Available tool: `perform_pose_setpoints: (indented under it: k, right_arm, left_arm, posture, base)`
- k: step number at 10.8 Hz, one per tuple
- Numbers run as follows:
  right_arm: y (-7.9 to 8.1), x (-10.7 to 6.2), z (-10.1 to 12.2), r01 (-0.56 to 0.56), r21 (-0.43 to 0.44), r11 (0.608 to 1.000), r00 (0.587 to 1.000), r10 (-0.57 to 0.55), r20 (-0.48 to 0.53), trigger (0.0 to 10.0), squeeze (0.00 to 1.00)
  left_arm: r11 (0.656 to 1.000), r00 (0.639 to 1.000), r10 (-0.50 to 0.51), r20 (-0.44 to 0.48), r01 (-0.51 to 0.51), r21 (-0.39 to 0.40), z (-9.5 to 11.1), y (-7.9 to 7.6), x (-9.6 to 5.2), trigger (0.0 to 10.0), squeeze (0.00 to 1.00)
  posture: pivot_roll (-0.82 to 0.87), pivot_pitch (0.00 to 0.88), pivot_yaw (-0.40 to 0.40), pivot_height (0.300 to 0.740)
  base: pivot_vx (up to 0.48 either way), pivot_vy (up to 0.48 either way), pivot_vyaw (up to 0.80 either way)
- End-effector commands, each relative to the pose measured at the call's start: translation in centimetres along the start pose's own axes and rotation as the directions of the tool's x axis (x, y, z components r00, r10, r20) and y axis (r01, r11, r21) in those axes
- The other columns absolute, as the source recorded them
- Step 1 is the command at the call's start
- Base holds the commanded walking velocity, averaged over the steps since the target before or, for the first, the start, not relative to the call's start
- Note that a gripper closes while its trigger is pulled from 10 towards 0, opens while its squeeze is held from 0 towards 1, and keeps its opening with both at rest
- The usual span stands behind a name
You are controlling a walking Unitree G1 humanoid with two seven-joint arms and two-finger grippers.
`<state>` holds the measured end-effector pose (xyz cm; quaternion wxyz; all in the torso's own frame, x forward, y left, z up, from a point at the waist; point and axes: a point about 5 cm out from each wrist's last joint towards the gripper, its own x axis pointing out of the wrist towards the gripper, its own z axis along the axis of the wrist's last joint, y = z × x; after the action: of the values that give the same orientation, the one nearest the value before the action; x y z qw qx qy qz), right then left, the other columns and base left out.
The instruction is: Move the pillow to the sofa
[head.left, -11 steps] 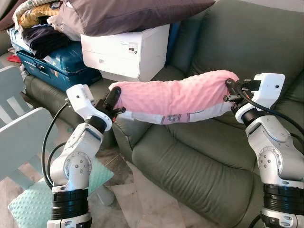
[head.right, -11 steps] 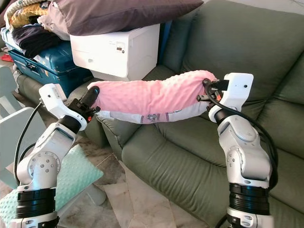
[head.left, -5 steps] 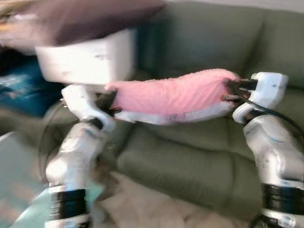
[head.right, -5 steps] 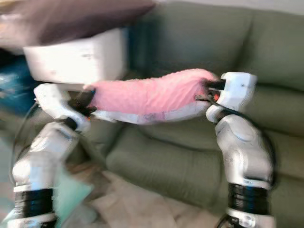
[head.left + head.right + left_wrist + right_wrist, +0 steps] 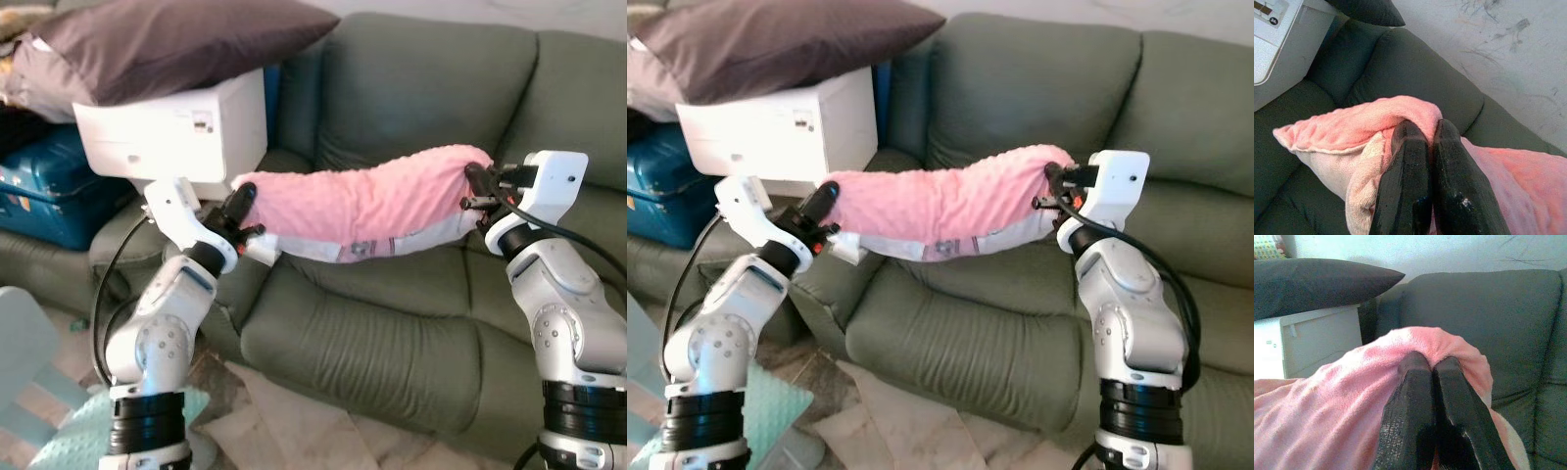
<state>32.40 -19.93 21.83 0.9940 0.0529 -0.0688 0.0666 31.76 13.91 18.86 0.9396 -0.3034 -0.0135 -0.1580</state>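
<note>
hanging between the two grippers, the pink pillow [image 5: 362,201] is stretched lengthwise in the air above the front seat cushions of the green sofa [image 5: 392,343], touching none of them; its pale underside with a small printed patch faces down and sags slightly in the middle; left gripper [image 5: 241,206] has its two black fingers [image 5: 1405,166] pressed together on a fold of pink cloth at the pillow's left end, no gap showing between them in the left wrist view; right gripper [image 5: 474,186] is likewise pinched tight on the pillow's right end, fingers [image 5: 1410,401] closed against each other with the fabric bunched over their tips; both silver arms are raised, elbows low, the right end of the pillow a little higher than the left; near the bottom left corner of the eye views, a mint-coloured dotted cushion [image 5: 69,441] lies on the seat of a pale blue chair; behind the left arm, a white printer [image 5: 181,132] sits on the sofa's left end, at its armrest side; a dark purple-brown pillow [image 5: 167,44] rests on top of the printer, overhanging it; left of the printer, a blue suitcase [image 5: 39,191] lies flat; farthest back, the sofa's backrest cushions stand against a light wall [image 5: 1488,44] marked with dark scuffs.
</note>
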Motion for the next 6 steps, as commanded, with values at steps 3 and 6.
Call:
perform_pose_setpoints:
  k: [3, 6]
  right_arm:
    - [0.19, 0.08, 0.88, -0.003, -0.001, 1.000, 1.000, 0.003, 0.030, 0.0, 0.00]
    - [0.17, 0.04, 0.78, 0.002, 0.002, 1.000, 1.000, -0.002, 0.027, 0.0, 0.00]
  left_arm:
    - [1.000, 0.999, -0.025, 0.021, 0.025, 0.005, 0.42, -0.44, -0.04, 0.0, 0.00]
    - [1.000, 1.000, -0.029, 0.013, 0.028, 0.005, 0.27, -0.50, -0.03, 0.0, 0.00]
  posture:
    - [-0.12, 0.022, 0.035, 0.740]
    - [-0.12, 0.022, 0.037, 0.740]
  base:
    - [0.000, 0.000, -0.27]
    - [0.000, 0.000, -0.79]
